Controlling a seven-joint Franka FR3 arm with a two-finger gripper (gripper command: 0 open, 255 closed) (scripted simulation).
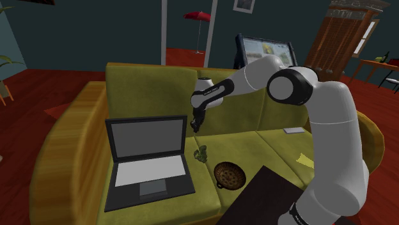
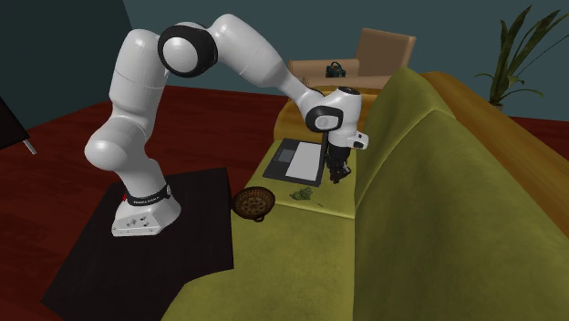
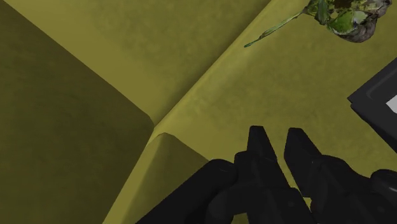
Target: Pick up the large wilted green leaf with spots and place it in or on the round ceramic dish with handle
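Observation:
The wilted green leaf lies crumpled on the olive sofa seat, just beside the open laptop's corner. It also lies on the seat's front part in the second exterior view, and beyond my fingertips in the wrist view. The round brown dish rests near the seat's front edge, a short way from the leaf. My gripper hangs above the seat close to the backrest, behind and above the leaf, open with nothing in it.
An open black laptop takes up the seat at the shoulder view's left; its corner is close to my fingers. The sofa backrest rises just behind the gripper. A yellow note and a white item lie on the right cushion.

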